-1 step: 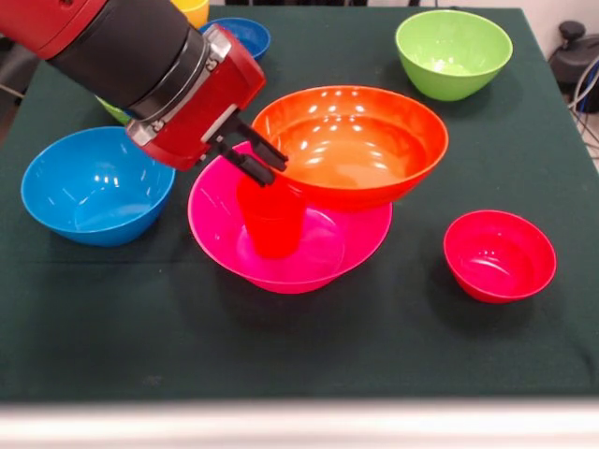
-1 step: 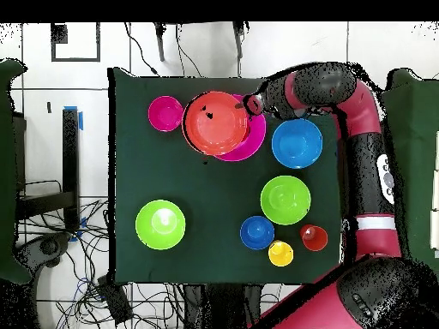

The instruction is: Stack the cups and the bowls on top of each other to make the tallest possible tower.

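A large pink bowl (image 1: 220, 234) sits mid-table with a red cup (image 1: 271, 224) standing upright inside it. An orange bowl (image 1: 360, 140) hangs over them, covering the pink bowl's far right side, and its underside seems to touch the cup's rim. My gripper (image 1: 273, 170) is shut on the orange bowl's left rim, just above the cup. In the overhead view the orange bowl (image 2: 216, 122) covers most of the pink bowl (image 2: 255, 144), the cup is hidden, and the gripper (image 2: 251, 105) is at the orange bowl's right edge.
Around the pile are a light blue bowl (image 1: 94, 187), a small red bowl (image 1: 499, 254), a lime green bowl (image 1: 454, 51), a small dark blue bowl (image 1: 241, 36) and a yellow cup (image 1: 192, 9). The overhead view adds a second green bowl (image 2: 285, 200) and a red cup (image 2: 314, 237).
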Robot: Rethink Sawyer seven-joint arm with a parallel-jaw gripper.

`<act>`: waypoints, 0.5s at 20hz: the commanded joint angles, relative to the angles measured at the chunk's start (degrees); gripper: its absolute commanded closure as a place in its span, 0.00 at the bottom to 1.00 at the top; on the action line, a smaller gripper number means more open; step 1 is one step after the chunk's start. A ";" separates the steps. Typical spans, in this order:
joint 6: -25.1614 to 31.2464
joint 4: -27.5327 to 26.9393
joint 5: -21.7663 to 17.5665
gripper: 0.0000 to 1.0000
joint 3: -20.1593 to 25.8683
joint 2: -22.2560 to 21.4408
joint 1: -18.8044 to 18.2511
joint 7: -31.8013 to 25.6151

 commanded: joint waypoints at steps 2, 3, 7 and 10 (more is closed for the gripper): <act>8.77 -10.43 -5.22 1.00 -4.03 1.88 4.25 -22.84; 8.82 -10.14 -5.14 1.00 -4.14 1.57 4.30 -22.66; 9.47 -11.42 -5.98 1.00 -4.55 1.48 4.84 -24.12; 10.64 -13.54 -7.11 1.00 -4.59 1.87 5.40 -25.79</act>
